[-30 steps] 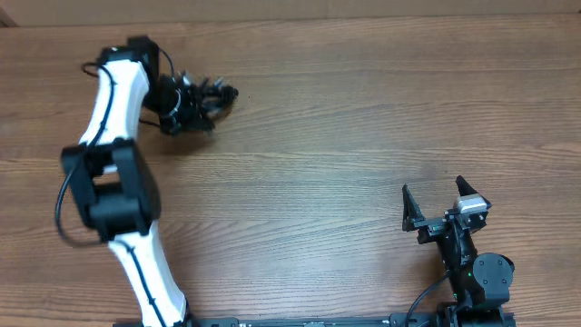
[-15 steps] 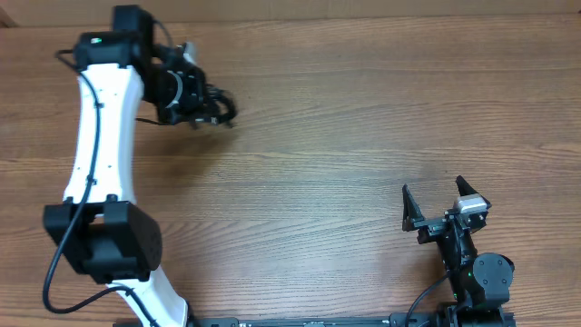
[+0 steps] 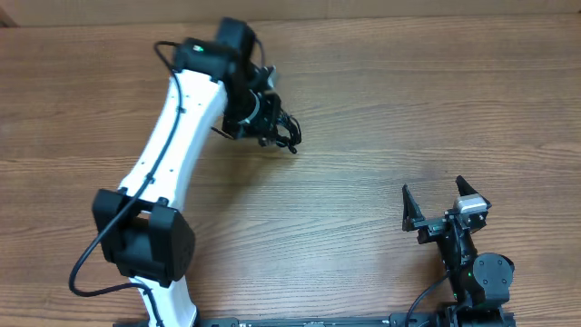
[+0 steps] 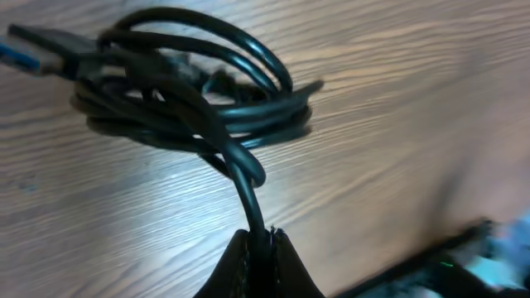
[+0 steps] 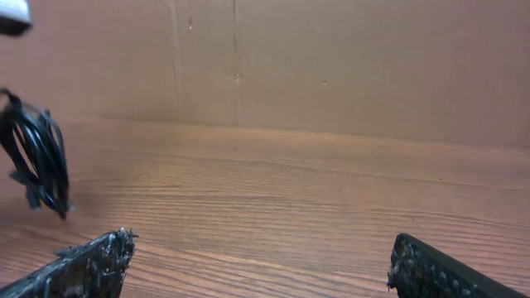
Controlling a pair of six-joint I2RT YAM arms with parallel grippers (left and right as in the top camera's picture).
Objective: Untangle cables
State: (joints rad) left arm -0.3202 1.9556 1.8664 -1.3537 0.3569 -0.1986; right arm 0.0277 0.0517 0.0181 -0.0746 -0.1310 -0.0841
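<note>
- Wooden table (image 3: 390, 100): a wide stretch of board lies between the two grippers; the far edge meets a brown cardboard wall (image 5: 331, 58).
- Cables (image 4: 190, 91): one coiled black bundle at far centre-left, dangling from the left gripper (image 4: 258, 242), whose jaws pinch one strand.
- Right gripper (image 3: 442, 207): near-right corner, jaws spread, gripping nothing, well apart from the bundle.

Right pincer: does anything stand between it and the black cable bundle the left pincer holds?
Nothing visible. Only bare wooden tabletop lies between the open right pincer and the bundle of thin black cables gripped by the left pincer.

Cables (image 4: 248, 124) glossy black plastic sheath; table (image 3: 408, 109) matt grained wood.
</note>
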